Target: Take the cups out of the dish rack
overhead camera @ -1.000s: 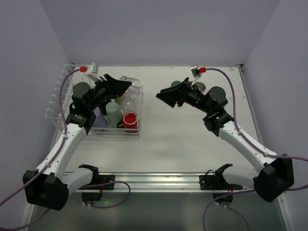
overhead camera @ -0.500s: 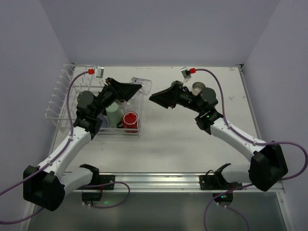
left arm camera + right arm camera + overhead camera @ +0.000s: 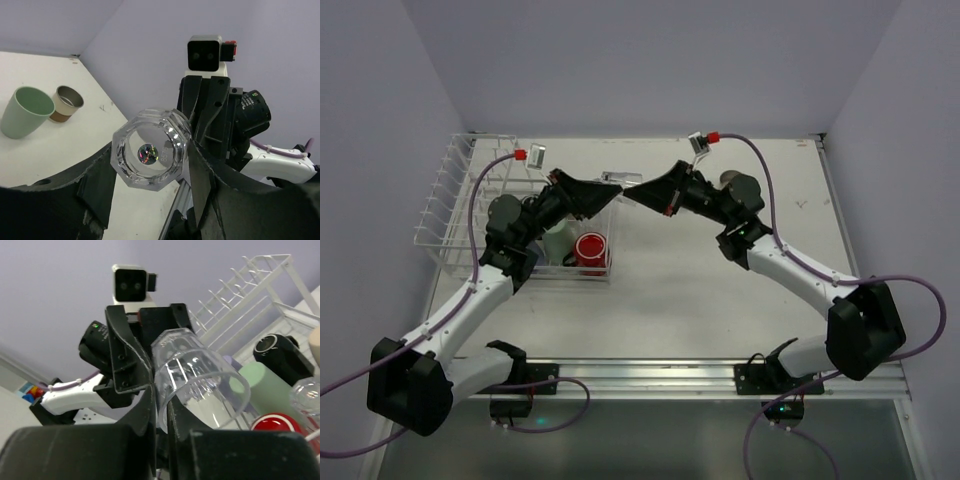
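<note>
A clear plastic cup [image 3: 620,183] hangs in the air over the right edge of the dish rack [image 3: 448,190], between both grippers. My left gripper [image 3: 607,190] is opening around its faceted base [image 3: 150,150], one finger [image 3: 97,182] on each side. My right gripper [image 3: 634,191] is shut on the cup's rim. One of its fingers [image 3: 145,407] is outside the wall of the clear cup [image 3: 200,372] and the other is inside. In the rack's basket below sit a red cup [image 3: 590,247], a mint green cup [image 3: 557,240] and a black cup [image 3: 280,350].
Two cups stand on the table at the back right: a mint green one [image 3: 27,110] and a beige and brown one [image 3: 67,102]. The rack's tall white prongs [image 3: 240,295] rise along the left side. The two arms nearly touch at their tips.
Both arms have swung toward each other over the rack's right edge. My left gripper brought the clear cup along, and my right gripper has closed on its rim.
</note>
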Robot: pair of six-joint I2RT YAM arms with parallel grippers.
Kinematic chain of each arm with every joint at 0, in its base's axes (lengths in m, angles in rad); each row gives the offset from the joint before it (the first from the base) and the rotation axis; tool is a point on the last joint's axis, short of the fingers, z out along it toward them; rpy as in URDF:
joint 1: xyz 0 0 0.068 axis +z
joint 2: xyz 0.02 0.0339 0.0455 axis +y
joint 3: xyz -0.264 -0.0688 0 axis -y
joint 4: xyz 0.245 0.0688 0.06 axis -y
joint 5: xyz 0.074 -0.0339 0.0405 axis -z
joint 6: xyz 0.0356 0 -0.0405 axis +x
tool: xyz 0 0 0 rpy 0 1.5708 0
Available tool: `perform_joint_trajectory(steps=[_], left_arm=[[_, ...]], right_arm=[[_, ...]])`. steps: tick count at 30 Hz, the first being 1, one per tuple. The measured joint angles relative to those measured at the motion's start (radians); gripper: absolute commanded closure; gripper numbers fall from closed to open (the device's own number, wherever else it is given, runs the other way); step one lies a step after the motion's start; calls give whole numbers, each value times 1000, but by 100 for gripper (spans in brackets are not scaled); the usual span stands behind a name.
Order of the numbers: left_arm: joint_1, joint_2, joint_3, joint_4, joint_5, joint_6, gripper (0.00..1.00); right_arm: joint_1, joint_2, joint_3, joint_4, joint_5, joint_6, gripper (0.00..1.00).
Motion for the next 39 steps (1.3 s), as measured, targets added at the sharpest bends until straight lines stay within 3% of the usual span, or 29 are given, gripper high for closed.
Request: perform_joint_trajectory(steps=[1,3,5,11,15,23,30,39], left_arm=[[0,0,-2,3,-1,-11,23],[1,-4,-2,-32,-20,10,4],[3,-16,8,-92,-38,42,0],[-5,-132,162,-500,-240,285,0],[-5,-269,213,-677,-400,463,0],[-6,-425,109,-862,-629,660,0],[-6,-356,65,-911,-602,721,0],[-6,-333,59,-912,-477,747,0]], right_arm=[[0,3,1,11,-6,13,100],[3,2,15,-13,-15,-4,100],[2,1,45,-103,2,-60,100],[2,2,129,-527,130,-321,100],[2,43,228,-839,244,-509,100],[6,373,561,-1248,461,-739,100],[48,645,792,-1431,608,-809,100],[60,772,872,-1514,705,-830,93]])
